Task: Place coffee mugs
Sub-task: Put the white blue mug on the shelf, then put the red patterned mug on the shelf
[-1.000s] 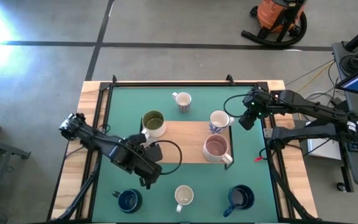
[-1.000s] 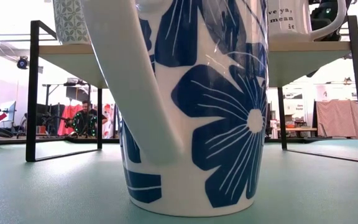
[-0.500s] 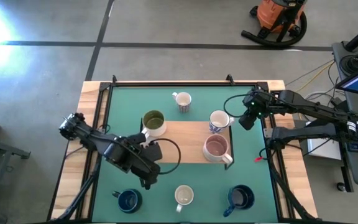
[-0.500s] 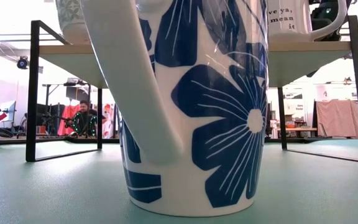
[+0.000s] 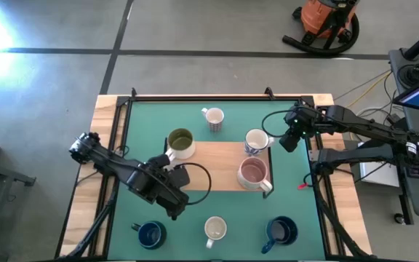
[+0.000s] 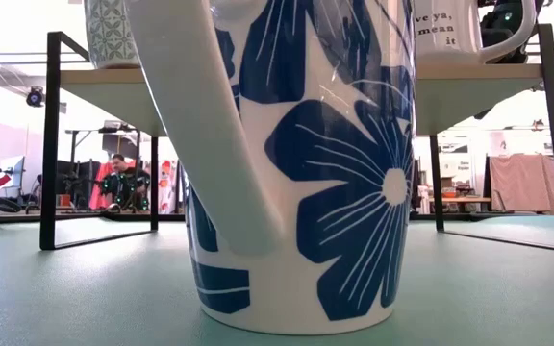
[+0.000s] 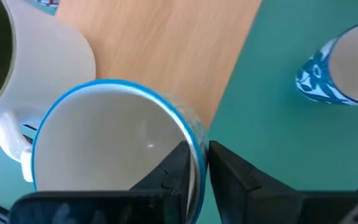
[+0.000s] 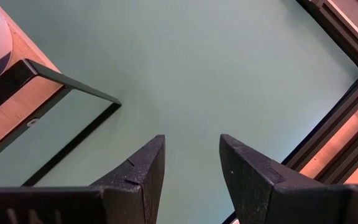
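A white mug with a blue rim (image 7: 114, 149) stands on the left end of the wooden shelf (image 5: 217, 156), and my left gripper (image 7: 197, 152) is shut on its rim. From above the gripper (image 5: 170, 175) hides most of it. Its grey-patterned wall (image 6: 113, 34) shows in the low view. Just beyond it on the shelf stands an olive-inside mug (image 5: 180, 144). My right gripper (image 5: 291, 138) hangs open over the green mat, right of the shelf, with nothing between its fingers (image 8: 148, 168). My left gripper has the mug's rim wall (image 7: 196, 140) between its two fingers, one finger (image 7: 176, 165) inside the mug and the other outside. The fingers slant down from above. The mug stands upright with its base on the shelf.
On the shelf's right end stand a blue-patterned mug (image 5: 255, 140) and a pinkish one (image 5: 253, 173). A striped mug (image 5: 213, 116) stands on the mat behind the shelf. Along the near edge stand two navy mugs (image 5: 150, 233) (image 5: 281, 231) and a blue-flowered one (image 5: 214, 229).
The mug in my left gripper tipped a little on the shelf's left end and has come back upright, in the same spot.
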Action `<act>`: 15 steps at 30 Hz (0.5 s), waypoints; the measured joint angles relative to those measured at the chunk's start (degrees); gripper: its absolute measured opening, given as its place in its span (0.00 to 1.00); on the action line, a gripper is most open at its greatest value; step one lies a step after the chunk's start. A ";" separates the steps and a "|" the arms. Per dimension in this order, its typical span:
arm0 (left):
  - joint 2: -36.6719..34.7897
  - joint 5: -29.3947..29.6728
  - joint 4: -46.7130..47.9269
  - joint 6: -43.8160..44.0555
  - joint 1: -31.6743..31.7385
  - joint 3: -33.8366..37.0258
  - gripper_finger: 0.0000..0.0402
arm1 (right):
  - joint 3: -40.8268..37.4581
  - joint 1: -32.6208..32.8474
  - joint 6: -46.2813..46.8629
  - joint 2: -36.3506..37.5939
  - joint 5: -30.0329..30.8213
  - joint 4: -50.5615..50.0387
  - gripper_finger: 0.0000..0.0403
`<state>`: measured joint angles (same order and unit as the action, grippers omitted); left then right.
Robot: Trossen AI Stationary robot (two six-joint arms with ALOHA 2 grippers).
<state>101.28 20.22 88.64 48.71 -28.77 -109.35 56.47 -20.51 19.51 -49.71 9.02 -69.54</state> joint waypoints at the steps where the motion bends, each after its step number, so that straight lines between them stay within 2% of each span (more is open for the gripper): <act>1: 0.00 0.07 0.06 0.02 0.02 0.34 0.13 | 0.02 0.00 0.00 0.00 0.00 0.00 0.35; 9: -0.02 0.37 -0.31 0.27 -0.50 -0.46 0.33 | 0.00 0.00 0.00 0.00 0.00 0.00 0.35; 15: -0.02 0.02 0.33 2.74 -2.42 -3.72 0.38 | 0.00 0.02 0.00 0.00 0.02 0.00 0.35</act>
<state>101.25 20.25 88.97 51.45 -31.20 -113.07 56.47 -20.49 19.51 -49.71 9.03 -69.54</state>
